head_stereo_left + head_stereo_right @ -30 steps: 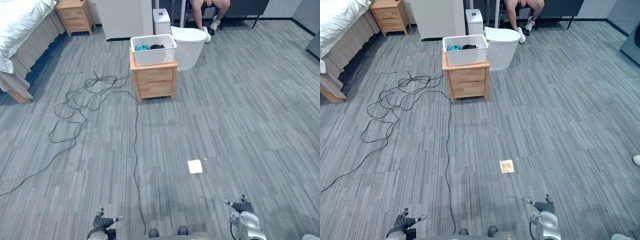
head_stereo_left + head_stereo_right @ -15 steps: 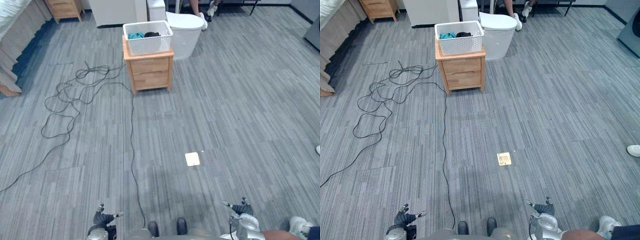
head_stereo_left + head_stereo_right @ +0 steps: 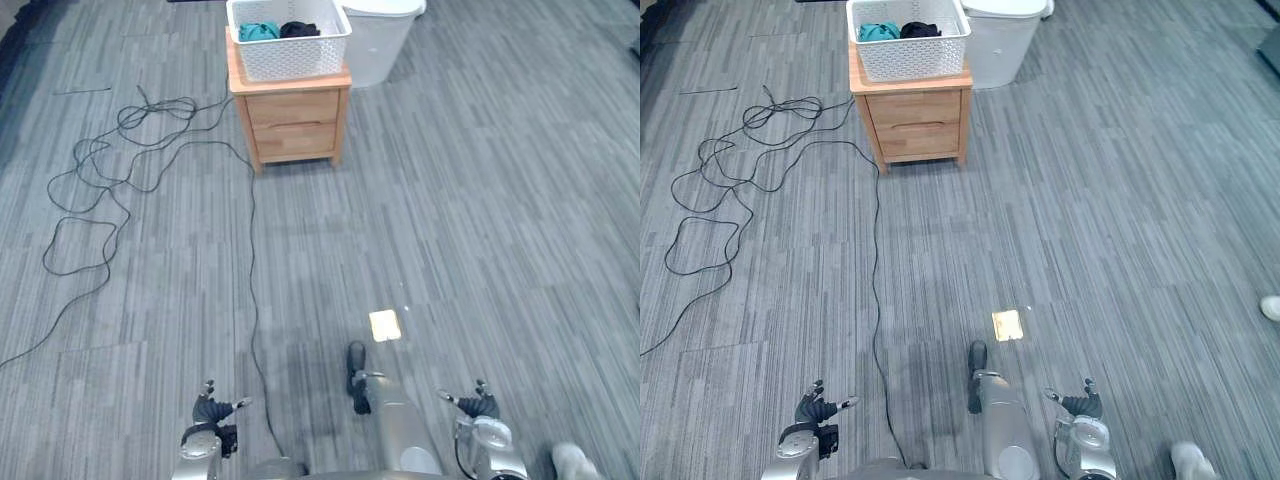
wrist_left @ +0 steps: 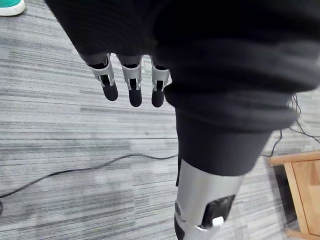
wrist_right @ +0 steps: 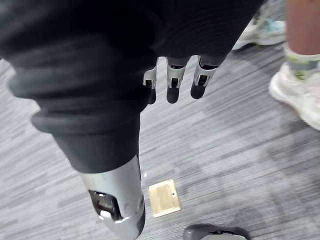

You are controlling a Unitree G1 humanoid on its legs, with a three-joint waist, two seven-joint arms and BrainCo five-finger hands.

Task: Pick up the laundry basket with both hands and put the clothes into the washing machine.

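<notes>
Left hand [image 4: 130, 86], right hand [image 5: 172, 84]: fingers straight. Laundry basket [image 3: 290, 52] upright on nightstand [image 3: 292, 122], long axis crosswise.

The laundry basket [image 3: 290, 58] at the frame's top was white perforated plastic, holding soft cloth clothes [image 3: 258, 31]. The surface [image 3: 292, 120] beneath was pale matt wood. The floor [image 3: 480, 200] was grey, ribbed, matt carpet; a floor plate [image 3: 385, 325] gleamed metallic.

Grey carpet floor [image 3: 480, 200] is lying open toward the wooden two-drawer worktop [image 3: 295, 125]; a white toilet is standing just behind the white mesh laundry basket [image 3: 290, 58].
</notes>
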